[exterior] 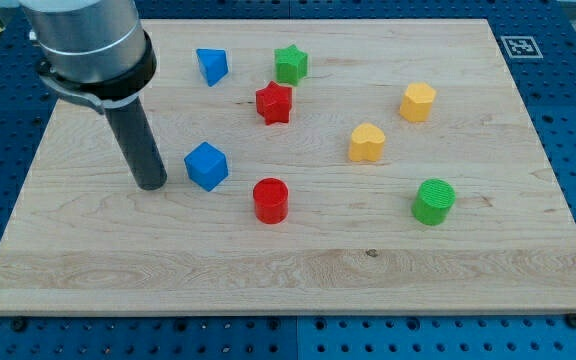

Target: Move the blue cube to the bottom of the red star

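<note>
You can see my tip resting on the desk. There are no fingers on this arm, so nothing can spread or pinch; it can only push. The blue cube sits just beside my tip, on the view's right, and I cannot tell if they touch. The red star is farther from my tip, to the right and up. The red cylinder is to the right too, a bit lower.

I think the cube is small, light and hard, and it should slide easily on the smooth wood (it may also spin). Push on the middle of its near side, not on a corner, so it goes straight to the spot under the star.
</note>
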### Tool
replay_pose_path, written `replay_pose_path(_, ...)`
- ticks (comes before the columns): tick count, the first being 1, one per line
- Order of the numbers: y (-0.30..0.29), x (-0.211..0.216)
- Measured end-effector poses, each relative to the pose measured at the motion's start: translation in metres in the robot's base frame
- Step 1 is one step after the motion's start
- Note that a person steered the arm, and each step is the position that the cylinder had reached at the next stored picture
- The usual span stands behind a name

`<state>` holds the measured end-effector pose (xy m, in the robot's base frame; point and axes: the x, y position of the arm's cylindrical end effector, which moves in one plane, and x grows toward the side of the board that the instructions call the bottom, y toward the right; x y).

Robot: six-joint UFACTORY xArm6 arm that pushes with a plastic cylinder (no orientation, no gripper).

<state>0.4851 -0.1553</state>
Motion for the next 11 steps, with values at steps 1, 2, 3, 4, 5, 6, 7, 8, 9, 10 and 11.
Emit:
replay_pose_path(1, 0.023, 0.003)
replay_pose_path(2, 0.067, 0.003)
replay_pose_path(3, 0.069, 0.003)
replay_pose_path(4, 0.076, 0.003)
replay_pose_path(5, 0.076, -0.002)
replay_pose_path(6, 0.053, -0.002)
replay_pose_path(7, 0.041, -0.012)
replay_pose_path(8, 0.041, -0.031)
replay_pose_path(9, 0.048, -0.034)
replay_pose_path(10, 0.050, -0.019)
replay_pose_path(11, 0.058, -0.002)
